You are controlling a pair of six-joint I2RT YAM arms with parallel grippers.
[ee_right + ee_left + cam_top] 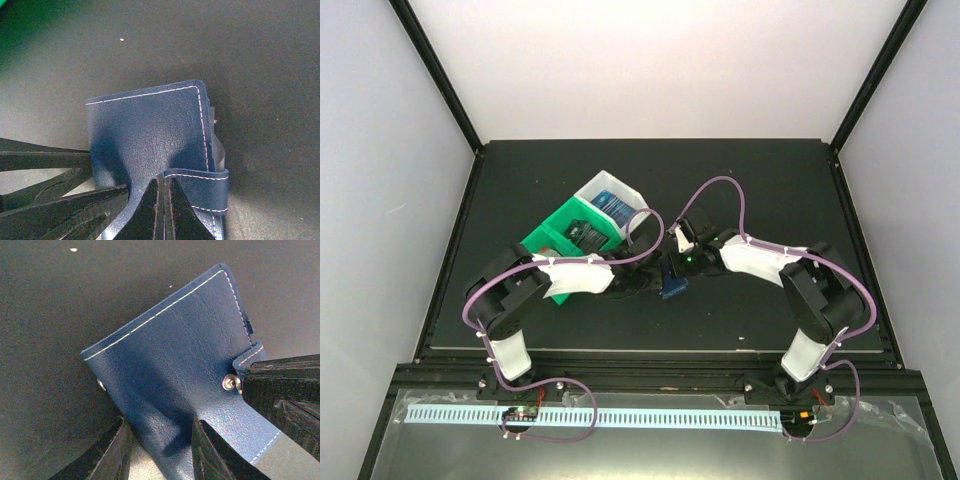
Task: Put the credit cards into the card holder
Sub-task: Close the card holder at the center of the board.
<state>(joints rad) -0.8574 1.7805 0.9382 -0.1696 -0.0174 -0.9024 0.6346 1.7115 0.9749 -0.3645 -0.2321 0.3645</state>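
The card holder [672, 287] is a dark blue folded wallet held between both grippers at the table's middle. In the left wrist view it [175, 350] fills the middle of the frame, and my left gripper [161, 450] has a finger on each side of its lower edge, pinching it. My right gripper [163, 187] is shut tight on the wallet's snap tab [200, 190], which shows with its metal snap in the left wrist view [245, 362]. The credit cards lie in the bin: blue ones [613, 204] and dark ones [588, 236]. The grippers [645, 283] [678, 268] meet at the wallet.
The green-and-white three-compartment bin [552, 228] stands just behind the left arm, close to the wallet. The black mat's raised frame [650, 350] runs along the near edge. White walls enclose the table on three sides.
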